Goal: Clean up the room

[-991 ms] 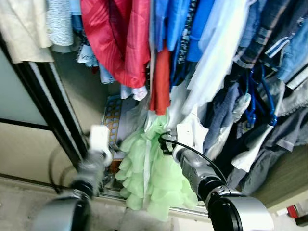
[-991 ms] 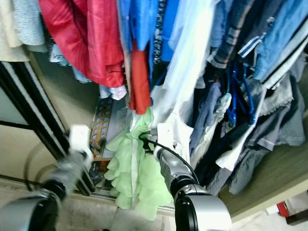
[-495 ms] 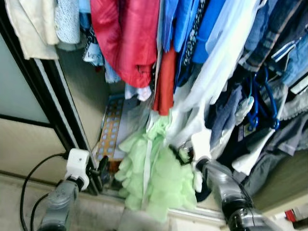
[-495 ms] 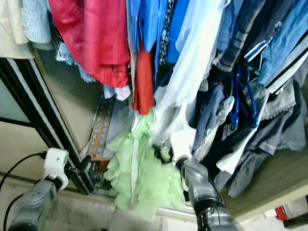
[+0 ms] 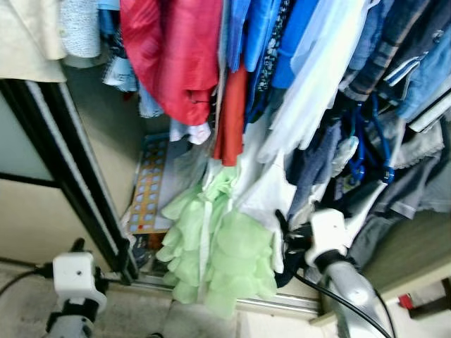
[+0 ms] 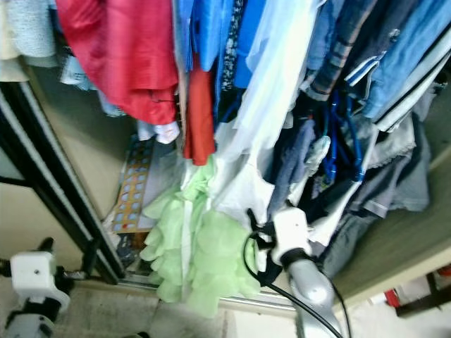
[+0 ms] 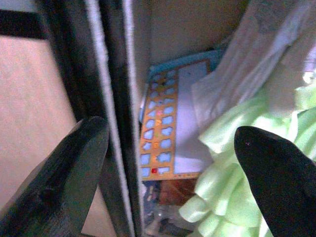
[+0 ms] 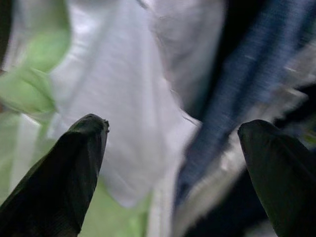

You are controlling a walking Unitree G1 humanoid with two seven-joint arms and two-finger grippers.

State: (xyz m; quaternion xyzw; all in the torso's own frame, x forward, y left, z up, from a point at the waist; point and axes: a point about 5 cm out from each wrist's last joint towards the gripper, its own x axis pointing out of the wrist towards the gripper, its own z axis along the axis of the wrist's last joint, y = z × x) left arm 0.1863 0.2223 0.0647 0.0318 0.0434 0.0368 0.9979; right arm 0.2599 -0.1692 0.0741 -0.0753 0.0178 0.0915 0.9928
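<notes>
The wardrobe (image 5: 106, 134) stands open ahead, packed with hanging clothes. At nine o'clock in the head view runs its black sliding-door frame (image 5: 70, 176), and low at seven o'clock the left gripper (image 7: 170, 163) hovers just outside that frame with its fingers (image 7: 64, 173) spread wide, nothing between them. Past them, on the wardrobe floor, leans an orange-and-blue patterned board (image 5: 148, 186) (some kind of chart, details too blurred to read). Above it, around eleven o'clock, hangs a red jacket (image 5: 173, 56). At the centre a pale green ruffled garment (image 5: 218, 257) droops down to the door track, with a white shirt (image 5: 271, 190) touching its upper edge. Blue shirts (image 5: 271, 35) hang at twelve o'clock. At five o'clock the right gripper (image 8: 170, 168) is wide open, pointing at the white shirt and the dark blue clothes (image 5: 320, 151) beside it, gripping nothing. Blue hangers (image 5: 370, 141) dangle at three o'clock among grey garments.
</notes>
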